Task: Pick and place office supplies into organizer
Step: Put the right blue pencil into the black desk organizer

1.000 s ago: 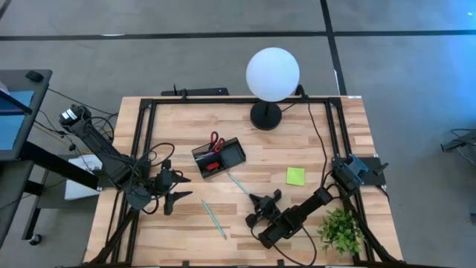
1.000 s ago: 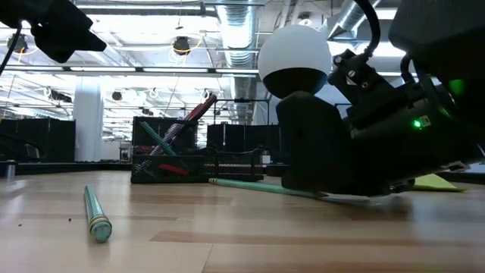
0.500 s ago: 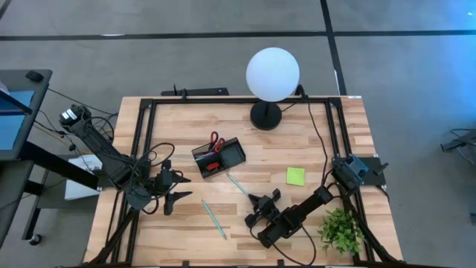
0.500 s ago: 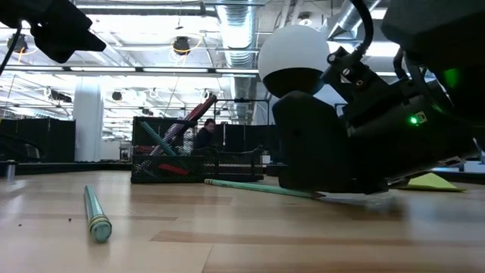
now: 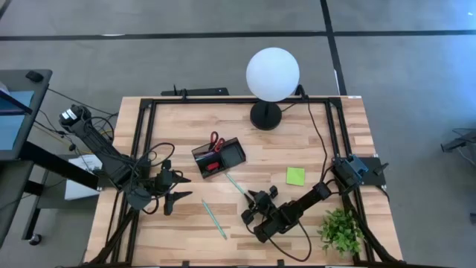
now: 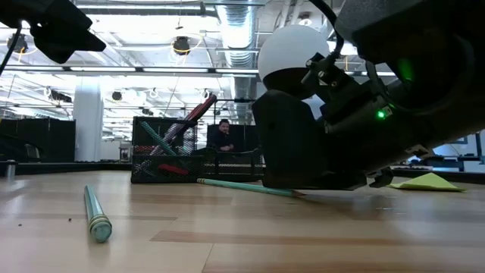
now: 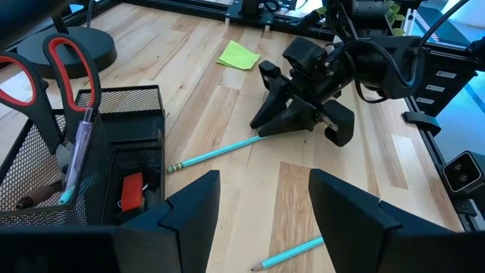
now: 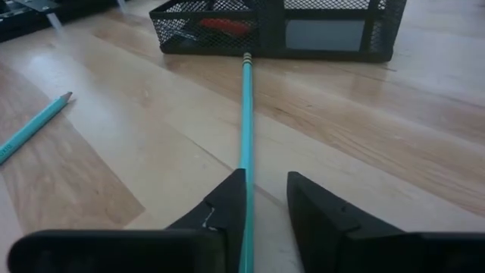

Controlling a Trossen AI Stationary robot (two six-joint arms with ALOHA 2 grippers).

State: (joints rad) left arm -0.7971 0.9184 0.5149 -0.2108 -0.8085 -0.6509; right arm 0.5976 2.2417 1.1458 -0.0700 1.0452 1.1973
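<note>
Teal pencil [image 8: 245,129] lies on wood surface [image 5: 312,149], one end near mesh organizer [image 5: 219,158]. Right end effector [image 8: 261,201] low over its other end, fingers parted, pencil against one finger, not gripped. Left end effector [image 7: 261,208] waits, half open. Step: grasping pencil. Next: centre, clamp, lift.

We note a white globe lamp [image 5: 273,73] on a black base at the table's [image 5: 186,126] far edge, right of centre. A black bar-shaped device [image 5: 201,91] lies just beyond the far edge, left of the lamp. A green plant [image 5: 341,229] sits at the near right corner. In the low view, a person [image 6: 223,137] shows in the room behind.
</note>
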